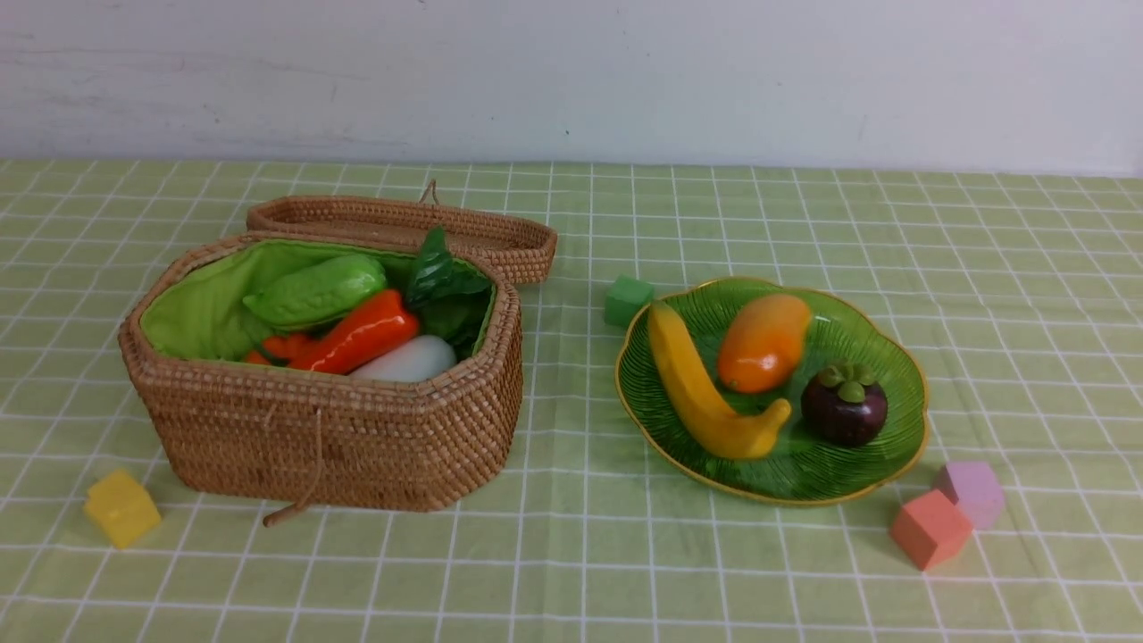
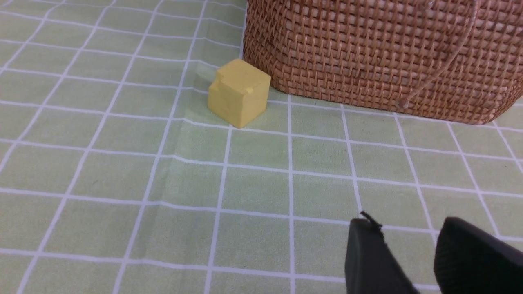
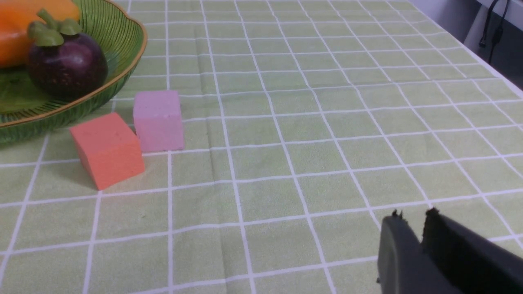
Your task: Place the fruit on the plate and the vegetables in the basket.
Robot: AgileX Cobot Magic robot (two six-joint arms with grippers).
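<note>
- Front view: the wicker basket (image 1: pixel 330 429) sits toward the left edge of the worktop (image 1: pixel 571 554), its hinged lid (image 1: pixel 402 228) thrown back behind it. Inside, on the green lining, lie the light green gourd (image 1: pixel 314 291), the red pepper, the white radish (image 1: pixel 406 360) and a bit of orange pumpkin (image 1: pixel 284 345), with dark leaves (image 1: pixel 442 281) at the far right of the interior.
- Toward the right edge stands the green plate (image 1: pixel 880 357), carrying the banana (image 1: pixel 701 393), the mango (image 1: pixel 763 342) and the mangosteen (image 1: pixel 844 405). A green cube (image 1: pixel 628 300) rests just beyond the plate's far left rim; a yellow cube (image 1: pixel 121 507) lies near the basket's front left corner; an orange cube (image 1: pixel 929 529) and a pink cube (image 1: pixel 971 491) touch each other near the plate's front right rim. Neither arm shows here.
- Left wrist view: the left claw (image 2: pixel 408 241) hovers over bare cloth, its fingers parted with a clear gap and nothing between them. The yellow cube (image 2: pixel 238 92) sits just beside the basket wall (image 2: pixel 380 57).
- Right wrist view: the right claw (image 3: pixel 413 222) is over bare cloth, fingers parted by a narrow slit, gripping nothing. The orange cube (image 3: pixel 107 149) and pink cube (image 3: pixel 157 120) lie beside the plate rim (image 3: pixel 126 77), with the mangosteen (image 3: pixel 67 65) and part of the mango (image 3: pixel 24 36) on the plate.
</note>
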